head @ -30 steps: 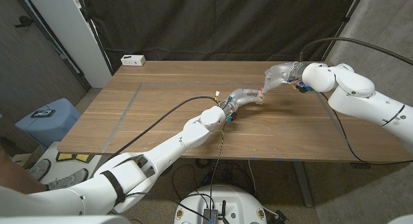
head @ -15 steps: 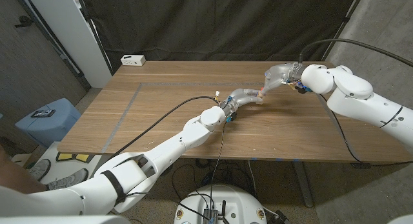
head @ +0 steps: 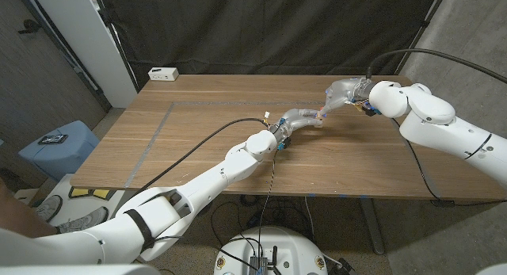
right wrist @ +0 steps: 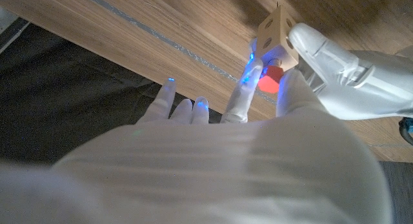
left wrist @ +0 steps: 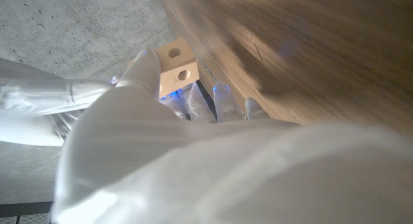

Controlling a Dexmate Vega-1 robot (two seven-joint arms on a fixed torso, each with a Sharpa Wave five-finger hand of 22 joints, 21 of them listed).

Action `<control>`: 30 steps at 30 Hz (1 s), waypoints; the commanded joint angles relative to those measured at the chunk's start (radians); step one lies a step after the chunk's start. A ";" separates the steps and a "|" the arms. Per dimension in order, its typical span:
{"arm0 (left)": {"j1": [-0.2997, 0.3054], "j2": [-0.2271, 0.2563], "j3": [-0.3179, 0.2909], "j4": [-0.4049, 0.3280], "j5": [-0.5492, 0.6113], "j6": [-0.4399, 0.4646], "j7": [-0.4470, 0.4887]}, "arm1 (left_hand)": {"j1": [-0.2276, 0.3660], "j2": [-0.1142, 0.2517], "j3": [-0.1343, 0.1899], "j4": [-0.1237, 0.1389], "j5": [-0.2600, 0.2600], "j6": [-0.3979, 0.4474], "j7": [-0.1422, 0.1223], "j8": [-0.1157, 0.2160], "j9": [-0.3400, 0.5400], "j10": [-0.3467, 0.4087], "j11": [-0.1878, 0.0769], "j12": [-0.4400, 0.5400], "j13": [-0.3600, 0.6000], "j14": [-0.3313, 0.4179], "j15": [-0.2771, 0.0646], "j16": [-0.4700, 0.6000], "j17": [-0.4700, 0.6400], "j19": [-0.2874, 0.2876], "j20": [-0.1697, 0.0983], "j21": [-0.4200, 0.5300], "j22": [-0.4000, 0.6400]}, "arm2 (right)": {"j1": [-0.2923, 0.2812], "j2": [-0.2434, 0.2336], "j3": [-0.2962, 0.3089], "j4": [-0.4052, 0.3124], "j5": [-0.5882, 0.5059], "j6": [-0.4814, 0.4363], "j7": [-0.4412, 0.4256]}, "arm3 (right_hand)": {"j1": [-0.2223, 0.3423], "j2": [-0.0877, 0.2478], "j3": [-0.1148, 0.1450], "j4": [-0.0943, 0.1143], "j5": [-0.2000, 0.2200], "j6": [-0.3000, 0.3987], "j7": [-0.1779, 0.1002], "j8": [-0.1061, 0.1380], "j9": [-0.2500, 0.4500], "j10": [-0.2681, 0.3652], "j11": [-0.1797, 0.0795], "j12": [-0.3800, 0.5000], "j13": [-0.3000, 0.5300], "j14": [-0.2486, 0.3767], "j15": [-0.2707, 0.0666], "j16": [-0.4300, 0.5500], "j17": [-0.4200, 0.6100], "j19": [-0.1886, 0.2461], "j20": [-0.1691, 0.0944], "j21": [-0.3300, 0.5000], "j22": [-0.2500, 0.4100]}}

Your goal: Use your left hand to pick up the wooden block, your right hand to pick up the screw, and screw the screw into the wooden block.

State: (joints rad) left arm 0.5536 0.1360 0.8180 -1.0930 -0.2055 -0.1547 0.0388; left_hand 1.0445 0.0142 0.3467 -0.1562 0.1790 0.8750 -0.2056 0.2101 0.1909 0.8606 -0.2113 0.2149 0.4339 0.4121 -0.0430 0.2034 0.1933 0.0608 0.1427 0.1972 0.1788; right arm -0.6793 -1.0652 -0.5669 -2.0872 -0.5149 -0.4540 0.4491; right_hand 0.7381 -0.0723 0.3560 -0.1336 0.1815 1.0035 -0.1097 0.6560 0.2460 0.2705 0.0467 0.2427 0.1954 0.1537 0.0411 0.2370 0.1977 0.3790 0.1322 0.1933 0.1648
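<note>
**Block and screw held together above the table**

We see the left hand [left wrist: 145,75] gripping a pale wooden block [left wrist: 175,64], an oblong with several round holes. The right hand [right wrist: 258,95] pinches the red-headed screw [right wrist: 271,79] against the block. The screw's shaft is hidden. Both are above the striped wooden table [head: 198,140].

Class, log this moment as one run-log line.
left hand: holds wooden block | right hand: holds red-headed screw at block | stage: screwing

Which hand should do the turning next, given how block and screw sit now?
Right. The right hand pinches the red-headed screw against the wooden block, which the left hand grips, so left likely just steadies.
</note>
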 commanded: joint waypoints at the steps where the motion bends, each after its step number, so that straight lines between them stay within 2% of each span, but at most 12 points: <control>1: 0.003 0.001 -0.001 -0.003 -0.003 0.001 -0.001 | 0.008 0.011 0.000 0.001 0.000 0.006 0.002 0.002 0.000 0.013 -0.011 0.009 0.010 -0.003 -0.068 0.003 0.002 0.004 0.002 0.005 0.003 | -0.007 0.018 -0.010 0.001 -0.013 -0.030 -0.024 | -0.025 -0.002 0.000 0.012 -0.001 0.040 0.008 0.012 -0.005 0.030 -0.002 0.007 0.003 0.021 -0.003 0.007 0.005 0.013 -0.001 0.003 0.004; 14: 0.004 0.004 -0.001 -0.006 -0.004 -0.002 -0.005 | 0.000 0.017 -0.003 0.008 -0.001 -0.009 0.001 -0.004 0.001 0.012 -0.011 0.009 0.011 -0.002 -0.065 0.006 0.003 0.006 0.003 0.006 0.003 | -0.029 0.042 -0.019 -0.010 -0.042 -0.081 -0.092 | -0.079 -0.019 -0.008 0.018 0.000 0.153 0.021 0.046 -0.019 0.113 -0.014 0.014 0.001 0.081 -0.023 0.014 0.002 0.038 -0.011 0.003 0.004; 15: 0.004 0.004 -0.001 -0.006 -0.004 -0.003 -0.005 | -0.001 0.017 -0.004 0.009 -0.001 -0.010 0.001 -0.004 0.001 0.012 -0.011 0.009 0.011 -0.002 -0.064 0.006 0.003 0.006 0.004 0.006 0.003 | -0.032 0.044 -0.020 -0.010 -0.047 -0.084 -0.100 | -0.081 -0.019 -0.007 0.017 0.001 0.167 0.020 0.050 -0.022 0.124 -0.024 0.016 0.001 0.089 -0.026 0.015 0.002 0.040 -0.011 0.003 0.004; 21: 0.007 0.007 -0.002 -0.012 -0.004 -0.004 -0.004 | -0.002 0.018 -0.005 0.010 -0.001 -0.010 0.001 -0.005 0.001 0.010 -0.011 0.008 0.012 -0.003 -0.065 0.006 0.004 0.006 0.005 0.006 0.003 | -0.032 0.050 -0.027 -0.012 -0.059 -0.096 -0.112 | -0.085 -0.018 0.001 0.012 0.002 0.227 0.026 0.062 -0.038 0.164 -0.031 0.020 -0.001 0.118 -0.039 0.017 -0.001 0.055 -0.018 0.004 0.004; 25: 0.008 0.007 -0.003 -0.013 -0.005 -0.005 -0.005 | -0.002 0.018 -0.006 0.009 0.000 -0.008 0.002 -0.004 0.001 0.010 -0.011 0.008 0.012 -0.003 -0.065 0.006 0.003 0.006 0.003 0.006 0.003 | -0.036 0.054 -0.028 -0.012 -0.064 -0.100 -0.125 | -0.089 -0.018 0.006 0.009 0.002 0.268 0.026 0.068 -0.048 0.190 -0.047 0.020 -0.002 0.139 -0.045 0.018 -0.002 0.063 -0.020 0.004 0.004; 30: 0.009 0.008 -0.003 -0.014 -0.006 -0.007 -0.006 | 0.001 0.018 -0.006 0.007 0.000 -0.007 0.002 -0.003 0.001 0.009 -0.011 0.008 0.012 -0.003 -0.067 0.006 0.003 0.006 0.003 0.006 0.003 | -0.039 0.060 -0.030 -0.013 -0.071 -0.112 -0.134 | -0.095 -0.018 0.010 0.009 0.002 0.289 0.028 0.071 -0.053 0.207 -0.061 0.020 -0.002 0.152 -0.050 0.018 -0.003 0.067 -0.021 0.003 0.004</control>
State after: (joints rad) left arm 0.5601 0.1417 0.8163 -1.1032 -0.2090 -0.1571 0.0343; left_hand 1.0380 0.0208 0.3384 -0.1504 0.1712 0.8678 -0.2056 0.2034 0.1879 0.8601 -0.2118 0.2149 0.4338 0.4122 -0.0430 0.2034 0.1932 0.0608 0.1427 0.1972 0.1788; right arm -0.7101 -1.0178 -0.5902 -2.0968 -0.5685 -0.5434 0.3429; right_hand 0.6535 -0.0884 0.3568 -0.1260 0.1810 1.2762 -0.0835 0.7226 0.1951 0.4655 -0.0096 0.2593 0.1905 0.2914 -0.0072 0.2447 0.1952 0.4382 0.1088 0.1933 0.1648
